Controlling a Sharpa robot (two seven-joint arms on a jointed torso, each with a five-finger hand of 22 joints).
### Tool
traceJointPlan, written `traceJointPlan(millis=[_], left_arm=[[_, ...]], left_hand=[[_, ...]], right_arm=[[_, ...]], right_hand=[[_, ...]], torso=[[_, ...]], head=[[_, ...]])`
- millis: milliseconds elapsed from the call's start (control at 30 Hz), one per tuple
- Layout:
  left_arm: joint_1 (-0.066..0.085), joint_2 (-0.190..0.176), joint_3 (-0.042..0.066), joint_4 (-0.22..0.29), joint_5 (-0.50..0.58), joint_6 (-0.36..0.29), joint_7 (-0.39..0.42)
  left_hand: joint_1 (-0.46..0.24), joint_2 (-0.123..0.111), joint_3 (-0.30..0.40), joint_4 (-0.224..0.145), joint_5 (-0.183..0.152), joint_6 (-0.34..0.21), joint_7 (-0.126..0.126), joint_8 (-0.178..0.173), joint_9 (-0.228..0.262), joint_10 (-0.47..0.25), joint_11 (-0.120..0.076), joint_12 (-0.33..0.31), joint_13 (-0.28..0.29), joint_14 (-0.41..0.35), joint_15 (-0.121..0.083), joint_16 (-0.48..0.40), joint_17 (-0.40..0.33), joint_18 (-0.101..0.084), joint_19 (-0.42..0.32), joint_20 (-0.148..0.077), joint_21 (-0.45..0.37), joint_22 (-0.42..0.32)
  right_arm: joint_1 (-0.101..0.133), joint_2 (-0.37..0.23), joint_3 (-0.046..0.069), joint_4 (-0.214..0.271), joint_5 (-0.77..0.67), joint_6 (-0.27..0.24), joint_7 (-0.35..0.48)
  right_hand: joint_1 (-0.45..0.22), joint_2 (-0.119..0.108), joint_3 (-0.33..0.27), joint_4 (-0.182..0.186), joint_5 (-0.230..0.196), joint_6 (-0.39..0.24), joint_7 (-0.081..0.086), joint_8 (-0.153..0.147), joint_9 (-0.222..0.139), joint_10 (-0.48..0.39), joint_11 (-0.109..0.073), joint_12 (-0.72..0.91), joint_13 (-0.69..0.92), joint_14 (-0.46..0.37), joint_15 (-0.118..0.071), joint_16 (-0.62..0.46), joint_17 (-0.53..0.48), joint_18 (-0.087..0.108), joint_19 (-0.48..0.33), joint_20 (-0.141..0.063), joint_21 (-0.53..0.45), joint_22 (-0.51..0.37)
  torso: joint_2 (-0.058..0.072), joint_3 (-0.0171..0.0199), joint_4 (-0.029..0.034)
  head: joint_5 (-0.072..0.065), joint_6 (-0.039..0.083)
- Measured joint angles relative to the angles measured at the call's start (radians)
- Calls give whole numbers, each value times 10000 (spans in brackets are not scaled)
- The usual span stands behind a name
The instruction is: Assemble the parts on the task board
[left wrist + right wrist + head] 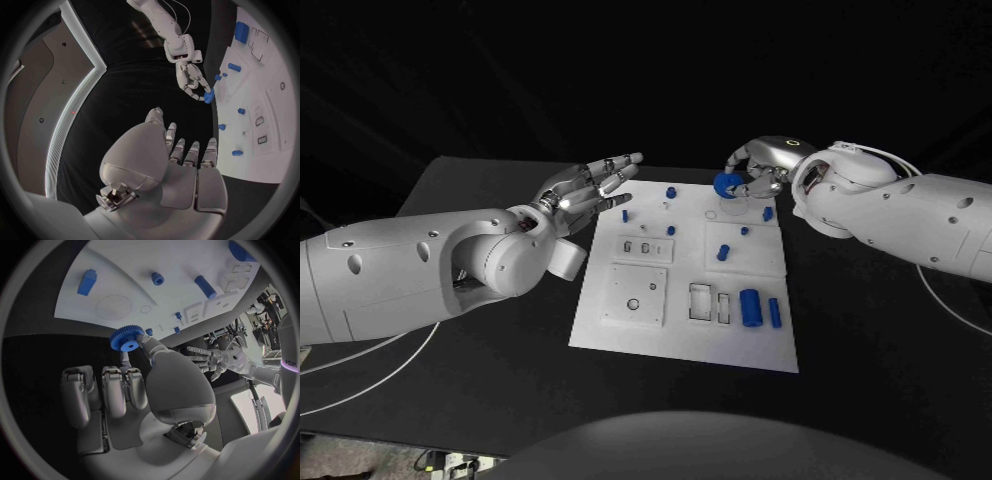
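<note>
Our right hand (134, 390) pinches the blue gear (127, 338), the task board (119, 270) just beyond its fingertips; our left hand (581, 195) hovers spread.

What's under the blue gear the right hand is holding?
In the right wrist view, the blue gear, pinched by the right hand, hangs over the task board's edge near a shallow round recess. Its underside is hidden.
</note>
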Motion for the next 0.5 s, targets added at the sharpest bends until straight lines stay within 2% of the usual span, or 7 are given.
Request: traceJointPlan(millis=[200,500], left_arm=[[-4,8,0,-44,0,3,-1],[-5,11,0,-67,0,3,-1]], left_hand=[[33,33,0,0,0,0,0,0,0,16,17,0,0,0,0,0,0,0,0,0,0,-1],[32,32,0,0,0,0,0,0,0,16,16,0,-1,0,0,0,-2,0,0,0,0,-1]], right_arm=[[20,215,15,148,39,29,32],[34,911,30,99,87,259,48]], right_hand=[[0,0,0,0,44,-3,5,-10,0,0,0,0,0,0,0,0,-1,0,0,0,0,-1],[0,-1,28,28,44,18,50,-42,-36,-9,64,0,-1,23,22,0,-1,-1,0,0,0,-1]], torso=[[4,-2,0],[1,-4,12]], head=[[-17,0],[-45,0]])
